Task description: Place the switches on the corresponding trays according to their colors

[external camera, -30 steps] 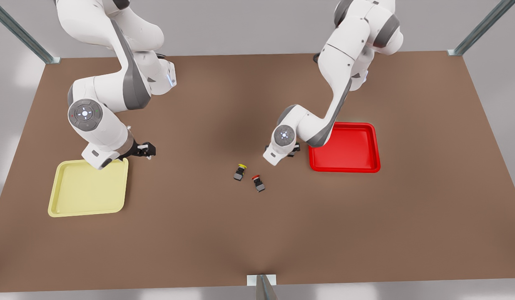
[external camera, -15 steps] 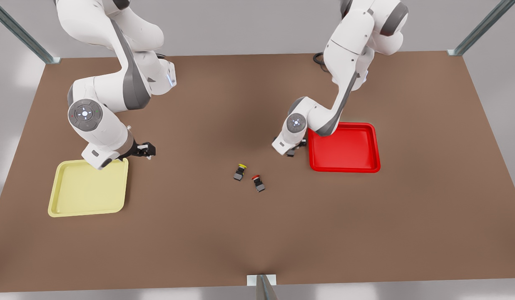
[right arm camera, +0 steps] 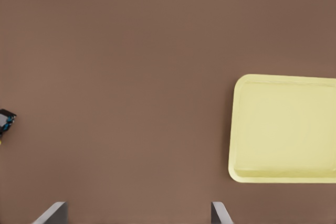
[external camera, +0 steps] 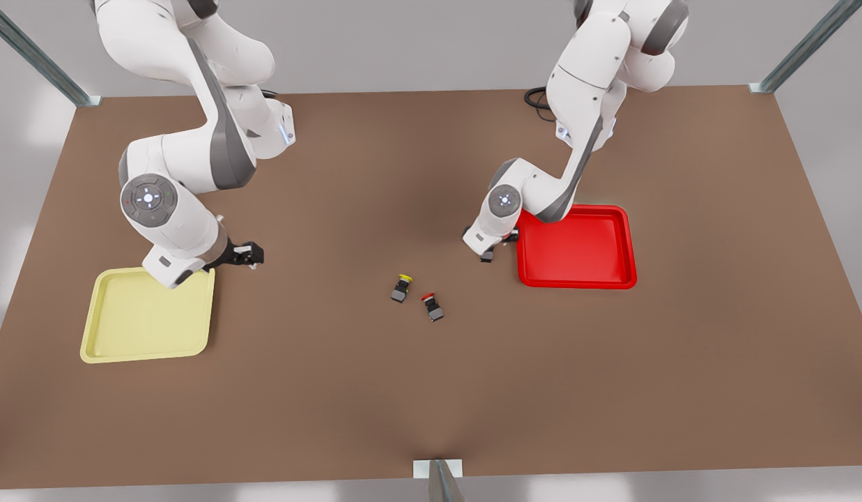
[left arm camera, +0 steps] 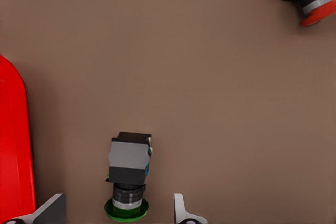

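Pulling back toward the red tray (external camera: 577, 245), your left gripper (left arm camera: 116, 211), open, straddles a green switch (left arm camera: 128, 174), leaving red switch (external camera: 432, 306) untouched.

Two glossy white rounded-link arms (external camera: 194, 167) (external camera: 577, 90), dark grey joint bands. Round grey joint caps with white centre dot and small marks, upper left and centre right of front view. Black cable coil behind the right-hand base.

Brown table (external camera: 333, 390), grey walls
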`<control>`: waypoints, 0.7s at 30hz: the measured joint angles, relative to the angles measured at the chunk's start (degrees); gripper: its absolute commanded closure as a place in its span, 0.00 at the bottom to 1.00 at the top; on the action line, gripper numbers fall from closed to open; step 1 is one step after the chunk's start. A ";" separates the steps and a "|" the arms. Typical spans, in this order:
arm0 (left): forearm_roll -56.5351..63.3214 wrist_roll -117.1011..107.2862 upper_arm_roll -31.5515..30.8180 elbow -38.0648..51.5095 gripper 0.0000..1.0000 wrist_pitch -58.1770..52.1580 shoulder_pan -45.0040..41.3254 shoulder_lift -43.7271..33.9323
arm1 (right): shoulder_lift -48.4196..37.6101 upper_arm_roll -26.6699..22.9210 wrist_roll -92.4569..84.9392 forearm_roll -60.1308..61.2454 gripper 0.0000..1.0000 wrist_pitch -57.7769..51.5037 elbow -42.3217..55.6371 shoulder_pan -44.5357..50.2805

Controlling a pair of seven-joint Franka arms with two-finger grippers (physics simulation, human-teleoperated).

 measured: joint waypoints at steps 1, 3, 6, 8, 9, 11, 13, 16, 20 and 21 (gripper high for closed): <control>0.04 0.00 0.00 0.78 0.00 -0.33 0.32 -0.01 | 0.62 0.06 0.05 0.00 0.00 0.06 0.18 0.07; 0.06 0.07 0.41 3.37 0.00 -0.74 1.19 0.56 | 0.74 0.04 0.02 -0.08 0.00 0.03 0.45 0.06; 0.09 6.55 4.68 9.83 0.00 -7.52 1.14 3.12 | 0.74 0.05 0.07 -0.18 0.00 0.11 0.46 0.10; 0.02 3.17 4.92 13.26 0.00 -5.17 0.89 6.01 | 0.74 0.04 0.07 -0.09 0.00 0.11 0.46 0.14; 0.00 0.66 4.92 15.27 0.00 -2.99 0.46 8.65 | 0.66 0.09 0.07 -0.09 0.00 0.03 0.46 0.10; 0.08 0.39 5.46 18.16 0.00 -2.81 -0.35 11.36 | 0.66 0.09 0.07 -0.09 0.00 -0.07 0.46 0.13; 0.08 -5.65 8.68 23.75 0.00 -3.19 -3.92 15.00 | 0.66 0.09 0.07 -0.09 0.00 -0.07 0.46 0.13; -0.19 -13.32 8.61 32.69 0.00 -7.35 -3.87 18.48 | 0.66 0.09 0.07 -0.09 0.00 -0.15 0.46 0.19; -1.87 -16.74 8.78 40.57 0.00 -11.20 -2.95 22.07 | 0.49 0.09 0.16 0.34 0.00 -0.66 0.46 0.12; -2.33 -17.68 8.71 41.04 0.00 -11.49 -2.64 22.22 | 0.41 0.17 0.16 0.35 0.00 -0.77 0.46 0.15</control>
